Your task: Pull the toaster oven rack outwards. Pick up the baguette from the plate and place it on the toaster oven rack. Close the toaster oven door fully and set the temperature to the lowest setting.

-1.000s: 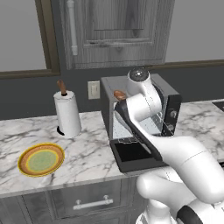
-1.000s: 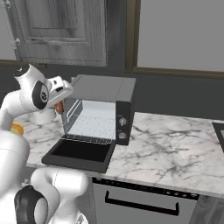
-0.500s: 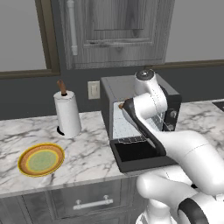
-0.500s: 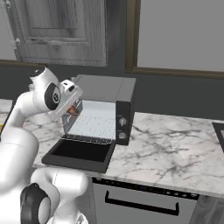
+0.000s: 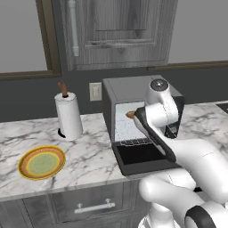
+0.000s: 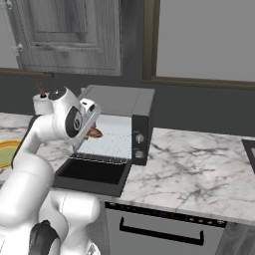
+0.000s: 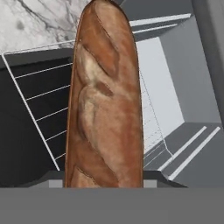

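The arm reaches into the mouth of the toaster oven (image 5: 133, 104), and the baguette (image 7: 105, 100) is carried lengthwise along the gripper (image 7: 104, 183), which looks clamped on its near end, and the fingers themselves show on both sides of the loaf, so that grip is my reading. From the left base view one brown tip of the bread pokes out at about 9 o'clock of the wrist, just inside the cavity opening. The toaster oven rack (image 7: 39, 100) is pulled out over the lowered toaster oven door (image 5: 142, 156), its wire grid lying below the loaf in the hand view. The plate (image 5: 42, 162) sits bare on the table (image 5: 89, 153), well apart at the oven's 9 o'clock, near a paper towel roll (image 5: 68, 116). To set the bread down well, I'd say the hand should lower until the loaf rests across several wires rather than on the front edge, keep it centred between the cavity walls, and release only once it is supported, so it cannot roll off onto the door. The loaf should also lie fully inside the rack's outline so the door can shut later.
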{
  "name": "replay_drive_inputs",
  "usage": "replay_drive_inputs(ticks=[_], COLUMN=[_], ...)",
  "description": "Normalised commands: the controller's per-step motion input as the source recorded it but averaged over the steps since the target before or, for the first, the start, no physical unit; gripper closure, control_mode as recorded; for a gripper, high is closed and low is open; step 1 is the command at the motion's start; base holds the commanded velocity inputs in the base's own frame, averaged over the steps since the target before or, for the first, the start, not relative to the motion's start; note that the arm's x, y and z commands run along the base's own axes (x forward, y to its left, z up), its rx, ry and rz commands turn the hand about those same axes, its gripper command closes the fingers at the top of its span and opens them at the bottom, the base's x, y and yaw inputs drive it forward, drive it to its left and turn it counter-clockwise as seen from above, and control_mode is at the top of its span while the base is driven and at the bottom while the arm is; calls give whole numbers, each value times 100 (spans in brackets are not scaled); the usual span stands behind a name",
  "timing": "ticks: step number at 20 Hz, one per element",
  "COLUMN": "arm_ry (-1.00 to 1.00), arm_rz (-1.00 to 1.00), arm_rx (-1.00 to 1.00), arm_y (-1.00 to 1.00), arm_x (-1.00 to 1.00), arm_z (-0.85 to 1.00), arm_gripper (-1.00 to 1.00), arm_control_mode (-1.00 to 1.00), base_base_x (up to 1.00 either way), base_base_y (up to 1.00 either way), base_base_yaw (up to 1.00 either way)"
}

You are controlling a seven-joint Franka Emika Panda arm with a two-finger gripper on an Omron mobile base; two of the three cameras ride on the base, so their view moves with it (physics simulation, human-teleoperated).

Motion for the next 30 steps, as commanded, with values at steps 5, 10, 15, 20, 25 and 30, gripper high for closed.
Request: replay_drive_inputs(ticks=[5,10,15,20,25,30], arm_ry=[-3,-1,-3,-2,0,0], arm_rz=[9,11,7,7,7,6], arm_rx=[0,0,0,0,-1,-3], arm_y=[-1,0,0,0,1,3], arm_x=[6,5,15,16,25,24], arm_z=[-24,-20,-37,-32,-32,-40], arm_gripper=[100,100,100,100,100,100], arm_control_mode=[-100,-100,-100,-100,-100,-100], base_base_x=[0,0,0,0,0,0], base_base_y=[0,0,0,0,0,0], base_base_yaw=[0,0,0,0,0,0])
